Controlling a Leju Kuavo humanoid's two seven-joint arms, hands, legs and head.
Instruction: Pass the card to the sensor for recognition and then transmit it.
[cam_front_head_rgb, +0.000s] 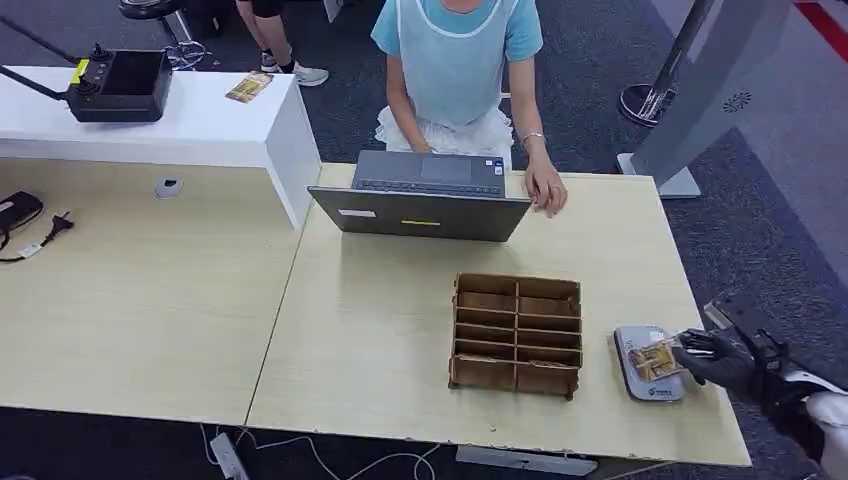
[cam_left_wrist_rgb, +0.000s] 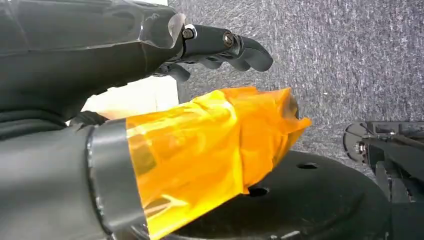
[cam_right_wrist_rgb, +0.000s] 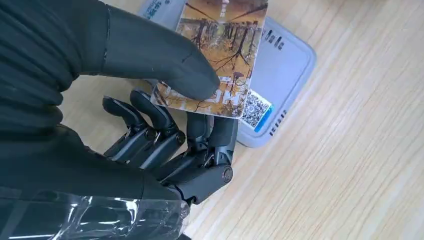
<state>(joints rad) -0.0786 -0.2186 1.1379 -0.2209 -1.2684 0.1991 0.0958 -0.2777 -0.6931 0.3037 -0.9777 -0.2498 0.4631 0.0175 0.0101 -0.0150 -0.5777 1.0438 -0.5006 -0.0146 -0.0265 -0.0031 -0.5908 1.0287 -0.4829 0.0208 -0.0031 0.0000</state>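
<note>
Right wrist view: right hand (cam_right_wrist_rgb: 165, 115) pinching card (cam_right_wrist_rgb: 220, 55), long axis lengthwise over the sensor (cam_right_wrist_rgb: 280, 75).

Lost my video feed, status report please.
Right hand holds brown picture card over grey flat sensor. Left hand hanging, holding nothing. Nothing in the way.

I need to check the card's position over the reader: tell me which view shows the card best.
The right wrist view: the card, pinched by the right hand, is large and sharp over the grey sensor. The head view shows it small. The left wrist view faces carpet.
</note>
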